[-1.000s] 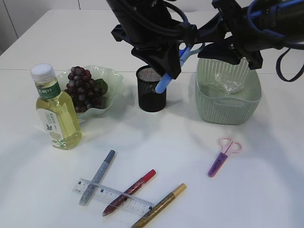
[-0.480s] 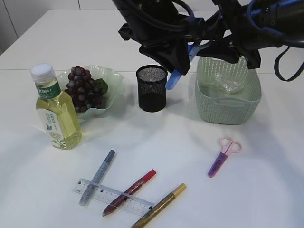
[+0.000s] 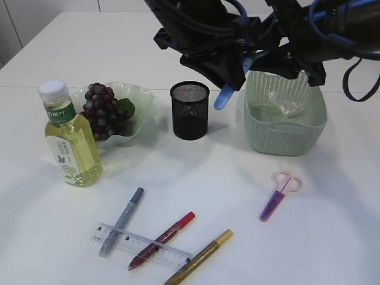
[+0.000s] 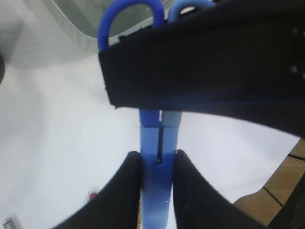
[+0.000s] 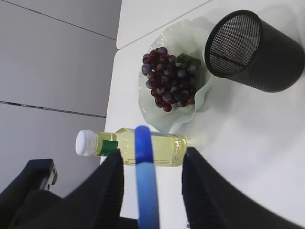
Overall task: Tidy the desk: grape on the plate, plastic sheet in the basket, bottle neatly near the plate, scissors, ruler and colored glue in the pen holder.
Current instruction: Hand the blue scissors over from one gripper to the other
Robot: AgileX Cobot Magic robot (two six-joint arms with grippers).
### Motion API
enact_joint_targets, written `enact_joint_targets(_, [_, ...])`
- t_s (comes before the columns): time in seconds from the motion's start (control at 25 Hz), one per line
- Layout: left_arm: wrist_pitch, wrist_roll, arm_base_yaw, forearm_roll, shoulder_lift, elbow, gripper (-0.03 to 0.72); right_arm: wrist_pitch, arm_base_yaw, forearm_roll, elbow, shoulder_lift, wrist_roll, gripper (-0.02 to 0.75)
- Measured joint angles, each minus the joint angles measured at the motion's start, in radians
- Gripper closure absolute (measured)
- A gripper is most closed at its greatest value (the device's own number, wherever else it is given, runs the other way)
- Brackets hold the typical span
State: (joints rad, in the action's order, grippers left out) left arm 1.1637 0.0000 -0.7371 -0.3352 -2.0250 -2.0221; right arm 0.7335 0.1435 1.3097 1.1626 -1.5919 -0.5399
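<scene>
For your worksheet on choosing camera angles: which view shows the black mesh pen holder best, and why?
The exterior view: the pen holder stands upright and whole between the plate and the basket. The right wrist view shows the pen holder from above, cut by the frame's edge. The left wrist view shows only a sliver of it.

- The blue scissors (image 3: 223, 98), clamped in the left gripper (image 3: 228, 83), have risen clear of the pen holder (image 3: 190, 110).
- They have drifted right, toward the basket (image 3: 285, 133).
</scene>
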Motion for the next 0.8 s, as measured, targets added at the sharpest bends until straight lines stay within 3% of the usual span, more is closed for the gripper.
enact_joint_targets(0.4, [-0.024,0.000,0.000,-0.004,0.000,0.000,0.547,0.015,0.000,0.014,0.000,0.000,0.000,0.409])
enact_joint_targets(0.8, [-0.032,0.000,0.000,-0.021,0.000,0.000,0.547,0.016,0.000,0.014,0.000,0.000,-0.004,0.516])
